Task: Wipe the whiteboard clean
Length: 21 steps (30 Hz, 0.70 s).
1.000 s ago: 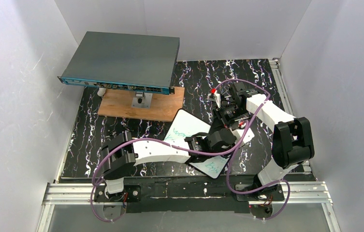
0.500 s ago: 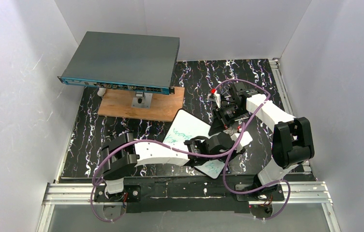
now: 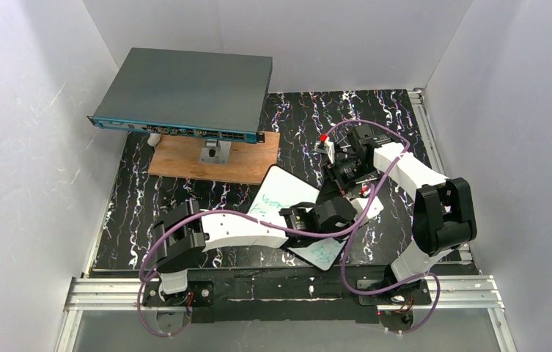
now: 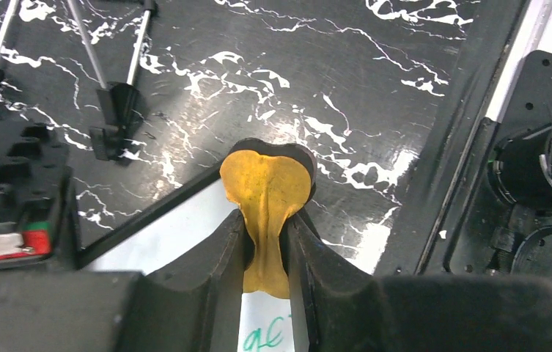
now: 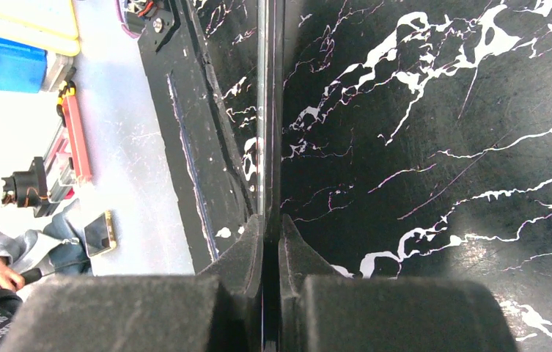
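The whiteboard (image 3: 280, 192) is sitting mid table (image 3: 397, 117), looking light, stiff and slick, so the right gripper (image 5: 271, 242) is pinching its thin edge while the left gripper (image 4: 267, 220) is squeezing a yellow sponge (image 4: 267, 180) over it.

The left arm (image 3: 236, 229) is stretching low along the worktop's near edge toward the right, its wrist tipping downward. The left gripper (image 4: 267, 220) is pinching a yellow sponge (image 4: 267, 180) tightly between its fingers. The right arm (image 3: 412, 170) is arching from the near right corner toward the middle, and the right gripper (image 5: 272, 224) is clamping the thin rim of the whiteboard (image 3: 280, 192).
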Motion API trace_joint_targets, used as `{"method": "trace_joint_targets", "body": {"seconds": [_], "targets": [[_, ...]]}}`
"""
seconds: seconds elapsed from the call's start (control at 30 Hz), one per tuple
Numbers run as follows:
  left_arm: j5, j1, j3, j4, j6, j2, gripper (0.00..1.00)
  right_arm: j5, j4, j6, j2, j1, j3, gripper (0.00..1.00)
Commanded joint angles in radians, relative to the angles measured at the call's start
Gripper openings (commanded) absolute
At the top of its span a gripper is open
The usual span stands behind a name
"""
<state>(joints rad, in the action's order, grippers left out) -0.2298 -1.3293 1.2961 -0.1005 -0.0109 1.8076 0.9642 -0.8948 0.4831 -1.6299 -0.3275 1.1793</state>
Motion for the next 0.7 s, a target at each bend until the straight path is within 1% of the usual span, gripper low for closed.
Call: {"method": "trace_joint_targets", "body": {"seconds": [0.0, 0.1, 0.27, 0.43, 0.67], "targets": [[-0.074, 0.045, 0.043, 0.069, -0.076, -0.016, 0.0, 0.038, 0.014, 0.034, 0.022, -0.005, 0.005, 0.01], [-0.035, 0.045, 0.04, 0.059, -0.062, -0.011, 0.0, 0.038, 0.014, 0.034, 0.019, -0.005, 0.005, 0.01], [0.052, 0.033, 0.005, 0.029, 0.048, -0.002, 0.0, 0.039, 0.014, 0.035, 0.018, -0.005, 0.005, 0.01], [0.068, -0.012, 0.0, 0.027, 0.08, 0.025, 0.0, 0.038, 0.014, 0.034, 0.018, -0.005, 0.005, 0.01], [0.062, -0.025, -0.01, 0.046, 0.088, 0.035, 0.0, 0.038, 0.013, 0.034, 0.019, -0.005, 0.005, 0.01]]}}
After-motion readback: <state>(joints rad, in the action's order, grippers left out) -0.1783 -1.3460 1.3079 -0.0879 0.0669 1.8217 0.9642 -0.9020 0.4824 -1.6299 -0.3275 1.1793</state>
